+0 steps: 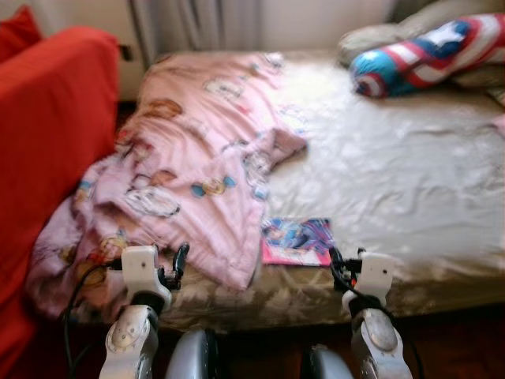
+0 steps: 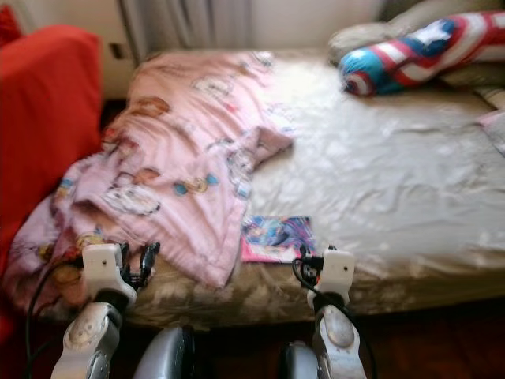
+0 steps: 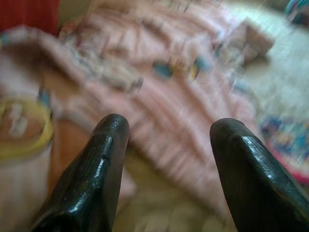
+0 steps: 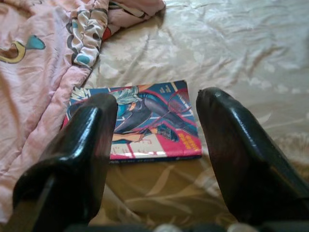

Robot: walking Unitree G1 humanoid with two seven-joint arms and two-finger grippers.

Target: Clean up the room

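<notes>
Approach step: right gripper (image 4: 154, 159) spread, lined up on book (image 4: 140, 121) at bed (image 1: 394, 181) edge; next, reach and pinch. Left gripper (image 3: 169, 169) spread over blanket (image 1: 197, 158).

One bed (image 1: 410, 181) carries the things. One pink cartoon-print blanket (image 1: 197, 166) lies crumpled along the bed's left edge, spilling over its near-left corner. One colourful book (image 4: 145, 123) lies at the near edge, just beside the blanket. One red, white and blue star-marked cushion (image 1: 426, 55) sits at the far-right corner, with one pale pillow (image 1: 379, 35) behind it. One red sofa (image 1: 47, 118) stands beside the left edge.
</notes>
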